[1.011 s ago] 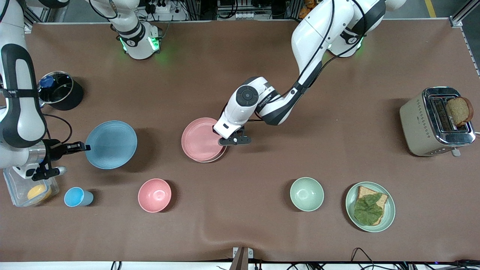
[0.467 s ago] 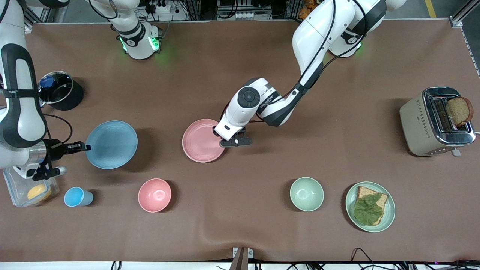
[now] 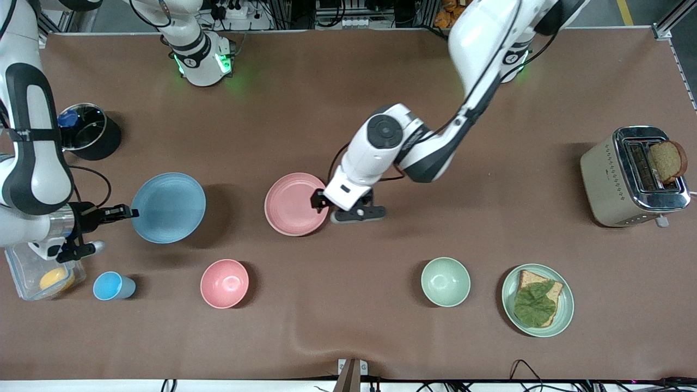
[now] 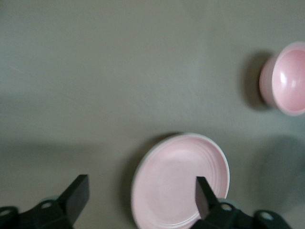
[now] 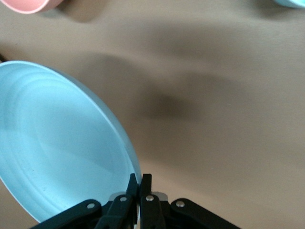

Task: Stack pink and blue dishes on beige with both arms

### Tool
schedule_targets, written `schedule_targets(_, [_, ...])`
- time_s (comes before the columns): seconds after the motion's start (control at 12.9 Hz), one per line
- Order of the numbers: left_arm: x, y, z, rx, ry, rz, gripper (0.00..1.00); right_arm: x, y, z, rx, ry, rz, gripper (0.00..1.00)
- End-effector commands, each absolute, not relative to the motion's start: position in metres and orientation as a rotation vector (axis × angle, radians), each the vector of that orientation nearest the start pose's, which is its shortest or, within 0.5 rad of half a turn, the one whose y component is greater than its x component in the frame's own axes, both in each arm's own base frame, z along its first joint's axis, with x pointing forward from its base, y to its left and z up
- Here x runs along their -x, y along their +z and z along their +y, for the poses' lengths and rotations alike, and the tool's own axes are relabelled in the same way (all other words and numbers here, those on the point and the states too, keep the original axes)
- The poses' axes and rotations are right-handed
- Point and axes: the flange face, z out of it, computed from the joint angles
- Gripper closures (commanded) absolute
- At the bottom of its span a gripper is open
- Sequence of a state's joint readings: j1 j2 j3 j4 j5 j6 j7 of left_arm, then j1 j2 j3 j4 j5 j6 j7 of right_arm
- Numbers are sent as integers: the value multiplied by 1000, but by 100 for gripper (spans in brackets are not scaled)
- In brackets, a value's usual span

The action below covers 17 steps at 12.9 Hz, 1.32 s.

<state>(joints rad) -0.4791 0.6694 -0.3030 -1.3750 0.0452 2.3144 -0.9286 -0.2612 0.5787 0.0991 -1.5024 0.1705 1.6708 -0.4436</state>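
Observation:
The pink plate (image 3: 294,204) lies flat at the middle of the table. It sits on the beige plate, which is hidden but for a thin pale rim (image 4: 134,188). My left gripper (image 3: 326,207) hangs open well above the pink plate's edge toward the left arm's end. Its fingers (image 4: 78,193) stand wide apart and touch nothing. My right gripper (image 3: 129,212) is shut on the rim of the blue plate (image 3: 169,207). That plate is lifted off the table and tilted, toward the right arm's end, with its shadow on the cloth below.
Nearer the front camera stand a blue cup (image 3: 111,286), a pink bowl (image 3: 224,283), a green bowl (image 3: 445,281) and a green plate (image 3: 566,305) with toast and lettuce. A toaster (image 3: 615,179), a black pot (image 3: 90,133) and a clear box (image 3: 22,272) stand at the ends.
My left gripper opened and let go of the pink plate, which settled flat on the beige one. It then drew back and up. The right gripper carried the blue plate slightly toward the middle.

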Motion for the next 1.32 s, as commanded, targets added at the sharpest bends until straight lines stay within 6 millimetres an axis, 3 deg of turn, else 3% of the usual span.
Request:
schedule_targets(0.0, [-576,447,-413,3320,-134,-277,0,-650,324,-66,2729,455,-361,100])
schedule_targets(0.23, [-582,510,-320,3212,-106,-108,0,-649,327,-11,2683,503,-384,100])
schedule_targets(0.47, [-568,549,-264,3154,-69,28,0,-640,309,50,2613,560,-317,100])
schedule_targets(0.62, [-561,567,-231,3118,-14,71,0,-634,297,112,2657,555,-296,100])
schedule_targets(0.7, [-558,570,-221,3099,3,72,0,-632,292,147,2689,527,-288,100])
schedule_targets(0.86, [-545,579,-213,3039,-9,117,0,-623,272,196,2724,468,-324,100])
schedule_targets(1.01, [-541,581,-198,3024,-13,96,0,-618,250,207,2719,501,-339,100])
schedule_targets(1.24, [-545,582,-195,3033,-44,122,0,-609,239,238,2710,491,-370,100])
